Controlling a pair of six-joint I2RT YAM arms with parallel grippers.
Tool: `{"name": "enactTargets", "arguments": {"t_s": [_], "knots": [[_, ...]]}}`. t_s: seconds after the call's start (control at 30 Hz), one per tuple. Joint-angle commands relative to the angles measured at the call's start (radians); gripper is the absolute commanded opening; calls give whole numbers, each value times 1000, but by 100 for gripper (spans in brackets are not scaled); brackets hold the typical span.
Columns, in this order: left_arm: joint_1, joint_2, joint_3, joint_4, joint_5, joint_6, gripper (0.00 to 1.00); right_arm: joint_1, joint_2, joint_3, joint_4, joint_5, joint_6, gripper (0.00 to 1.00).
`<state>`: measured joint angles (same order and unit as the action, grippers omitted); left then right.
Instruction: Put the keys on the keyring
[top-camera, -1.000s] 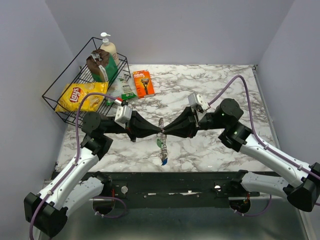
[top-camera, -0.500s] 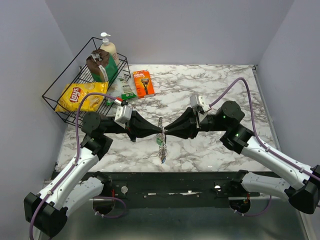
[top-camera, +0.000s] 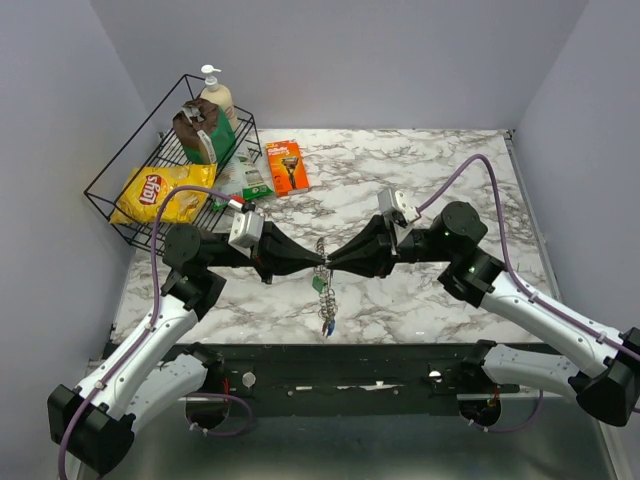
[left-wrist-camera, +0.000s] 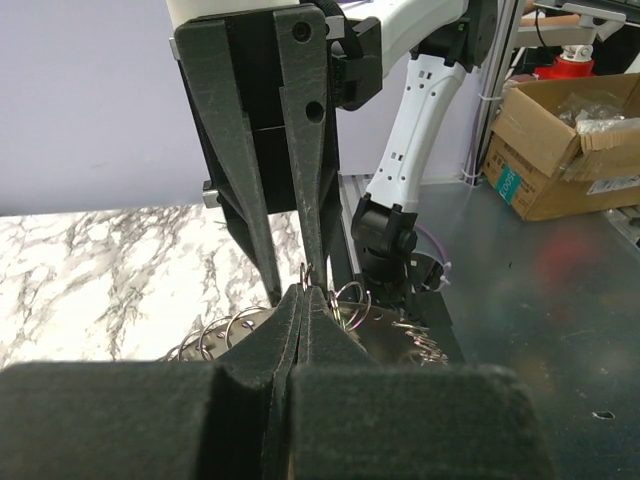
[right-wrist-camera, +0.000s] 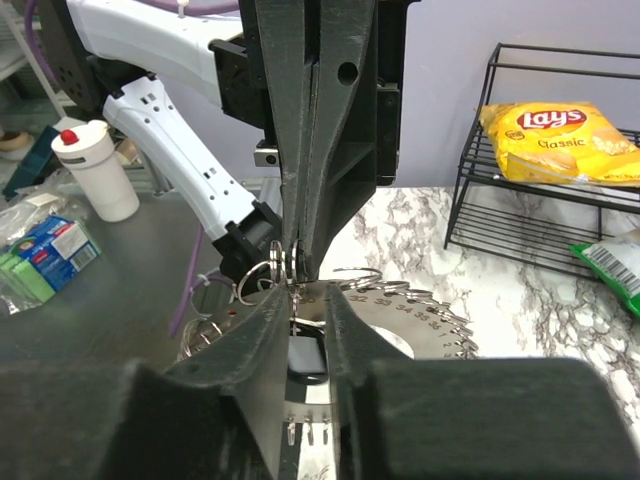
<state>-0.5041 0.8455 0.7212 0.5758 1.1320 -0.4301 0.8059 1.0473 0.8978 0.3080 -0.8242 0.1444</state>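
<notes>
My two grippers meet tip to tip above the table's near middle. The left gripper (top-camera: 312, 262) is shut on a small wire ring of the keyring (top-camera: 322, 248); in the left wrist view (left-wrist-camera: 303, 292) its pads are pressed together on that ring. The keyring shows in the right wrist view as a toothed, numbered metal disc (right-wrist-camera: 440, 320) edged with wire loops. The right gripper (top-camera: 332, 262) closes on the small silver wire rings at the top of the bunch. Keys with green and blue tags (top-camera: 321, 284) dangle below.
A black wire basket (top-camera: 110, 200) at the back left holds a yellow chip bag (top-camera: 165, 193), a soap bottle (top-camera: 215, 100) and a dark pouch. An orange razor pack (top-camera: 288, 166) lies beside it. The table's near edge runs just below the hanging keys.
The right gripper drew back slightly to the right, then eased in again. The tips stay together. The dangling keys swayed a little. The left arm has held still.
</notes>
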Motion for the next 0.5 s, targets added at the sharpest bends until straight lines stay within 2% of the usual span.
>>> {"name": "enactTargets", "arguments": {"t_s": [0.0,0.13,0.2,0.3,0.47], "knots": [[-7,-5,0,39,-29,10,0,3,16,-8,46,3,26,23],[-7,-2,-3,36,-26,10,0,3,25,-7,65,7,55,23],[-8,-5,-3,33,-26,13,0,3,29,-5,65,7,58,19],[-8,-10,0,16,-29,25,0,4,31,0,54,8,54,1],[-8,-23,10,-48,-32,63,0,3,11,-8,43,36,38,1]]}}
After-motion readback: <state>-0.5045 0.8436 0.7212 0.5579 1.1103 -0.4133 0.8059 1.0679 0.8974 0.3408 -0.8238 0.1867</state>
